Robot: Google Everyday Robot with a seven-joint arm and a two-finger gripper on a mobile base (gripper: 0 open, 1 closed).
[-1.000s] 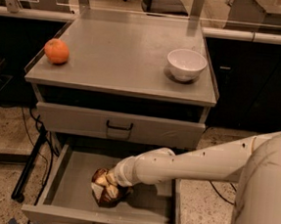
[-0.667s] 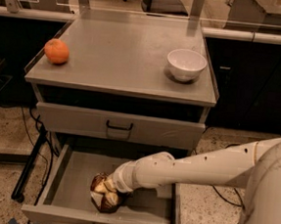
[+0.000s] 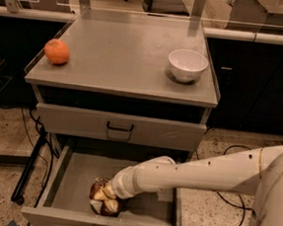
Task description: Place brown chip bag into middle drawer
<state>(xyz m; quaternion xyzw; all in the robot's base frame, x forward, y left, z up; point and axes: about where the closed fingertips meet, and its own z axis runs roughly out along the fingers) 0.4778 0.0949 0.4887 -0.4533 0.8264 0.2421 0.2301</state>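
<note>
The gripper point(image 3: 110, 193) is low inside the middle drawer point(image 3: 77, 171), against the brown chip bag point(image 3: 104, 207), probably to set it down. Whether it grips the bag, I cannot tell.

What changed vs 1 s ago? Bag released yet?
The gripper and brown chip bag moved together slightly toward the front of the open middle drawer. Can't tell if it's released. The orange, white bowl and shut upper drawer are unchanged.

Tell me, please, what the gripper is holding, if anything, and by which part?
Perhaps the brown chip bag; whether it is held, and by which part, cannot be told. The gripper is down in the open middle drawer, right against the brown chip bag, but whether it has a hold, and where, can't be made out.
</note>
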